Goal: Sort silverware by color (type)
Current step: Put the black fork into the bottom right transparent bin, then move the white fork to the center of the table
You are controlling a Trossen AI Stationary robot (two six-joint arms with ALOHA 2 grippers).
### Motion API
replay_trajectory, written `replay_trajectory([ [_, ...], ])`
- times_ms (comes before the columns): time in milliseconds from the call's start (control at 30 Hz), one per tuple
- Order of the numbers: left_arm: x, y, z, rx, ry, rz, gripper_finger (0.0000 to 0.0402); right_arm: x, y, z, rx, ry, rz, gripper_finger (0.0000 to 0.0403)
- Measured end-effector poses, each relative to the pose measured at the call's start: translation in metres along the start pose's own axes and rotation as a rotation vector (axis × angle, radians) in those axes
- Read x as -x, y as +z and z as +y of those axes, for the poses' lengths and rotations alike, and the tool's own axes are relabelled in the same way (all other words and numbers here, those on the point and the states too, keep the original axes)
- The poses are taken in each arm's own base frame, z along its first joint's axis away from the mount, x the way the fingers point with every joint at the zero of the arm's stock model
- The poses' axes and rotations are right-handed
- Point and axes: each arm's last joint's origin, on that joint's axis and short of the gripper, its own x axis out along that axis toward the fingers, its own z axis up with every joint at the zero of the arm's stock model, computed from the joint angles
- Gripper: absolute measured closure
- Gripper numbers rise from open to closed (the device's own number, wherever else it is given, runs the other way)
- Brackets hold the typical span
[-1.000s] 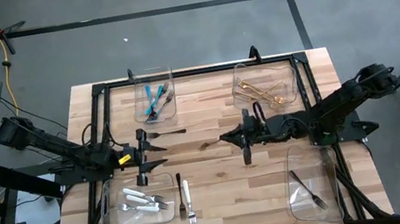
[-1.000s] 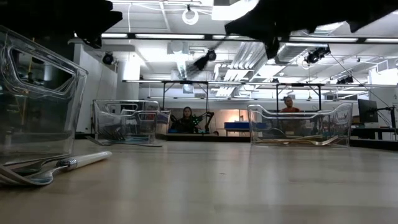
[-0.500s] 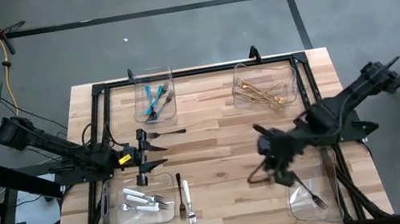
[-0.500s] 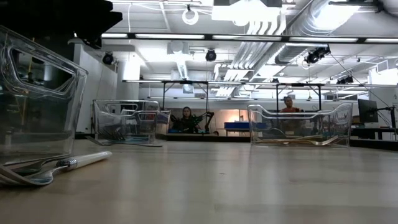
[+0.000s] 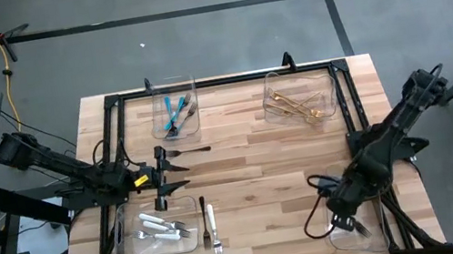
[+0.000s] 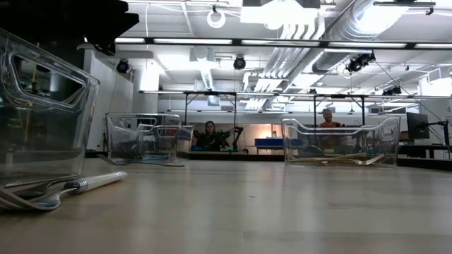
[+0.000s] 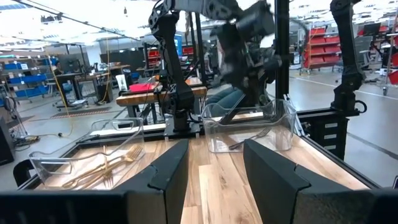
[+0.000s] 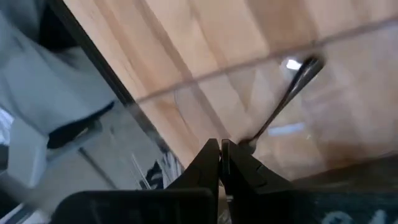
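Observation:
My right gripper (image 5: 328, 220) hangs over the near-right clear bin (image 5: 353, 181), shut on a dark steel utensil (image 8: 280, 102). Another dark fork (image 5: 354, 221) lies on that bin's floor. My left gripper (image 5: 176, 169) hovers open over the table's left middle, with a dark fork (image 5: 196, 149) lying flat just beyond its far finger. A dark fork (image 5: 203, 208) and a white-handled fork (image 5: 213, 225) lie flat on the wood beside the near-left bin (image 5: 126, 241). That bin holds white-handled pieces (image 5: 159, 228). Teal pieces (image 5: 174, 112) fill the far-left bin, gold ones (image 5: 298, 104) the far-right bin. My right gripper pinches the dark steel utensil at one end (image 8: 247, 143), right at the fingertips. The rest is hidden from view. The fingers slant down from above. The pinch itself is partly hidden by the fingers.
A black frame rail (image 5: 349, 116) runs around the table top. The clear bins stand near the four corners, and their walls rise above the wood (image 6: 335, 144). Bare wood (image 5: 255, 187) lies between the bins in the middle. People sit far behind the table in the low view.
My right gripper swung from the table's middle toward the near right edge and dropped over the near-right bin, tipping its fingers downward, still shut, with the dark utensil carried along. It left the low view's top.

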Motion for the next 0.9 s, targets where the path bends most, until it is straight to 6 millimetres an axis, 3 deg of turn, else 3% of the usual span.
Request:
replay_trajectory([
  [200,0.0,0.0,0.0,0.0,0.0,0.0,0.0255,-0.041,0.001,-0.017,-0.038,0.033,0.096,0.0402],
  [367,0.0,0.0,0.0,0.004,0.0,0.0,0.0255,-0.061,0.0,-0.033,-0.067,0.018,0.153,0.0402],
  [600,0.0,0.0,0.0,0.017,0.0,0.0,0.0255,-0.071,-0.001,-0.044,-0.11,-0.029,0.163,0.0381],
  [900,0.0,0.0,0.0,0.016,0.0,0.0,0.0255,-0.071,-0.001,-0.045,-0.119,-0.035,0.166,0.0353],
])
